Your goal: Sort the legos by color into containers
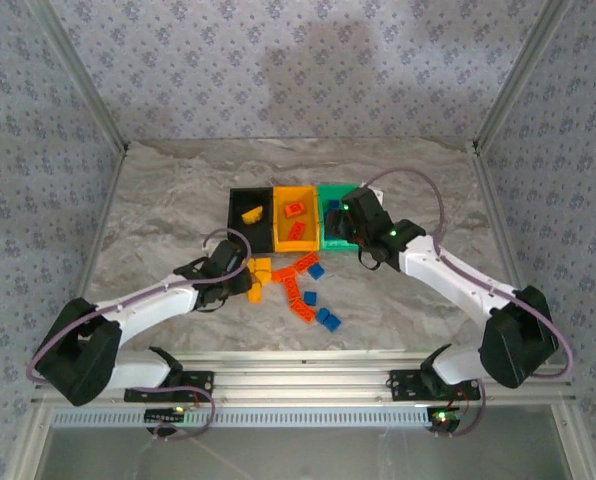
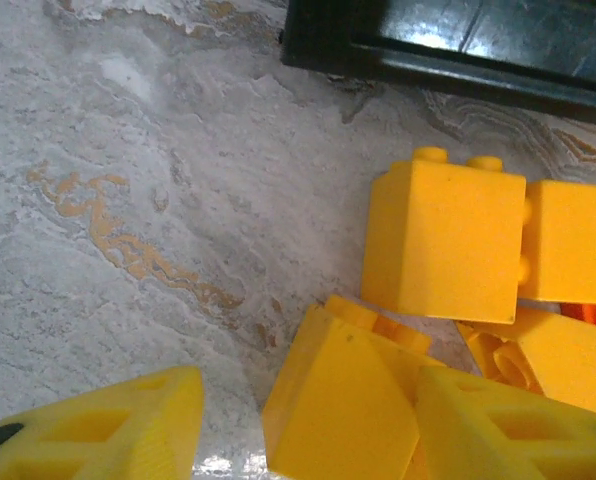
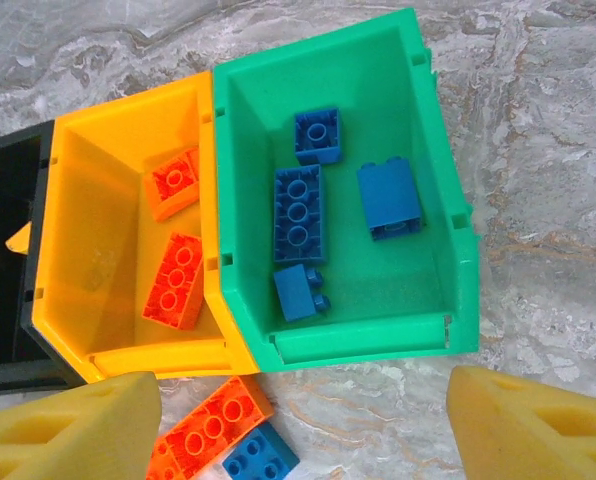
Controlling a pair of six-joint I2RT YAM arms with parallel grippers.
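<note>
Left wrist view showed us the left gripper (image 2: 303, 445) spread around a tilted yellow lego (image 2: 338, 410), which sat against its right finger (image 2: 508, 430) and clear of the other. We judged that closing could twist it or snag the neighbouring yellow brick (image 2: 443, 245) just ahead. The right gripper (image 3: 303, 430) hung spread and empty, with the green bin (image 3: 358, 340) just ahead of it.

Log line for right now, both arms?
left gripper open, astride yellow plastic brick | right gripper open, above green plastic bin, four blue bricks inside
</note>
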